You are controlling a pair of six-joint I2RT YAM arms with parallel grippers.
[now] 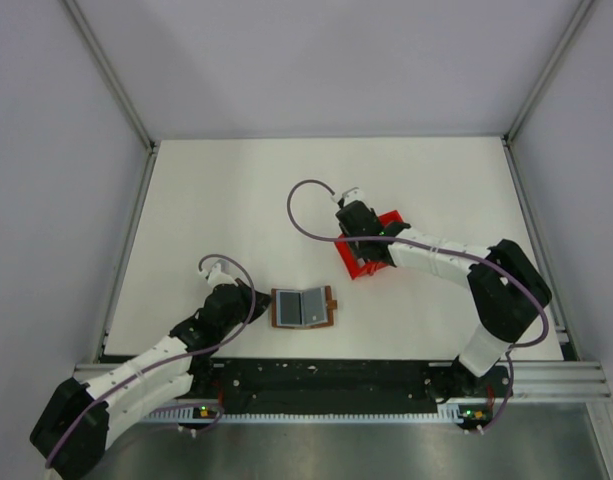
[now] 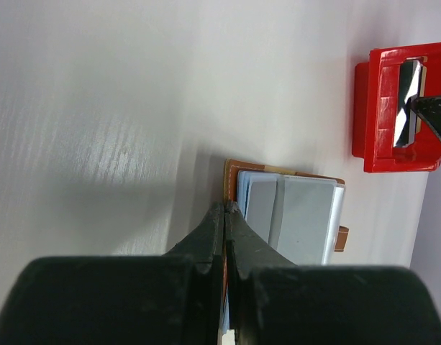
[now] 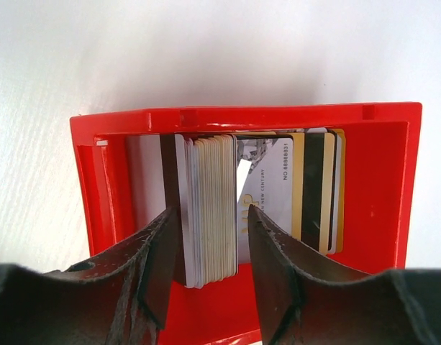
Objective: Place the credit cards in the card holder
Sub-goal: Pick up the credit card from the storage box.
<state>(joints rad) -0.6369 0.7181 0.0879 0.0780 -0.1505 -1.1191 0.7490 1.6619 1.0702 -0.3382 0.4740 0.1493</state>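
We see a red plastic bin [image 3: 242, 115], open at the top, sitting directly below the right gripper [image 3: 209, 215]. It rests on a plain white table [image 1: 216, 200] that spreads out on every side of that gripper. Pale grey walls [image 1: 316, 60] rise beyond the table's far edge, well ahead of it.

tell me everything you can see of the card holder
The card holder is a small brown, leather-looking wallet lying open and flat on the white table, grey pockets up, a small brown tab at one side. It lies apart from the red bin. The left gripper looks shut on its brown edge.
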